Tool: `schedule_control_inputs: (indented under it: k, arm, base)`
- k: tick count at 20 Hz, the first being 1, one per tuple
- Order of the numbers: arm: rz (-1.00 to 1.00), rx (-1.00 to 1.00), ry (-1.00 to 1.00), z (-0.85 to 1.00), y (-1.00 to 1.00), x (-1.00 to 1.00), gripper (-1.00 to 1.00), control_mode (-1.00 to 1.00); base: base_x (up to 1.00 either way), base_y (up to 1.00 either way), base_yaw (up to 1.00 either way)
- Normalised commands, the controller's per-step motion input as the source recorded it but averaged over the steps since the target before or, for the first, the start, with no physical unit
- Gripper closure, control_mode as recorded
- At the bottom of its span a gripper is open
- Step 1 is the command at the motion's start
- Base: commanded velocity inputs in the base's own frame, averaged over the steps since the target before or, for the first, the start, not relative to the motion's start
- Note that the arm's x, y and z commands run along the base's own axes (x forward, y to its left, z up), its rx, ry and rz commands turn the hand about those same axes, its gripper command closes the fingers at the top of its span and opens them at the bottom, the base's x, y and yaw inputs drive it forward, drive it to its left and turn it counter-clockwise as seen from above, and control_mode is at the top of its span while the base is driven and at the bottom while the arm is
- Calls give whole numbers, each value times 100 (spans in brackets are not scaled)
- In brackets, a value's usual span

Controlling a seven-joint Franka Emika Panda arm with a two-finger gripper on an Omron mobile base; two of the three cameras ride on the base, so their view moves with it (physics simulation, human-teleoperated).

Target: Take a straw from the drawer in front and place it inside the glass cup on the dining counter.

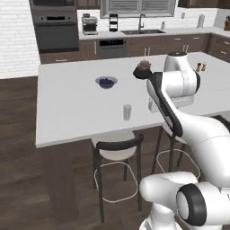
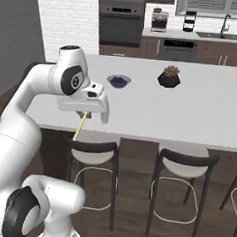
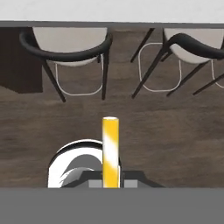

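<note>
On the white counter (image 1: 67, 103), a shallow bowl (image 1: 106, 81) with blue contents sits toward the middle, and nearer the front edge the clear glass cup (image 1: 127, 112) stands upright and alone, just left of the robot's hand in the left base view. A dark planter (image 1: 143, 70) sits further back, to the right of the bowl. In the right base view the gripper (image 2: 83, 115) hangs at the counter's front edge, above a dark-backed stool (image 2: 90, 153), with the yellow straw (image 2: 80, 125) slanting down out of it. The hand view shows the gripper's tips pressed together, pinching the straw at its base, so that the straw points straight away from the gripper toward the wood floor (image 3: 175, 127), with two stools under the counter's edge beyond.
</note>
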Motion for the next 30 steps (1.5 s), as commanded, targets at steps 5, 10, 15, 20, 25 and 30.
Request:
schedule_control_inputs:
  k: [5, 10, 15, 20, 25, 30]
  arm:
    - [0, 0, 0, 0, 0, 0, 100, 100]
    - [0, 0, 0, 0, 0, 0, 100, 100]
    - [0, 0, 0, 0, 0, 0, 100, 100]
    - [20, 13, -10, 17, 0, 8, 100, -100]
    - [40, 27, -28, 34, -7, -3, 100, -100]
    - [45, 29, -32, 19, -3, -8, 100, -100]
  base:
    - [97, 32, -13]
    - [100, 18, -2]
    - [92, 8, 9]
    - [26, 0, 11]
    - [0, 0, 0]
    - [0, 0, 0]
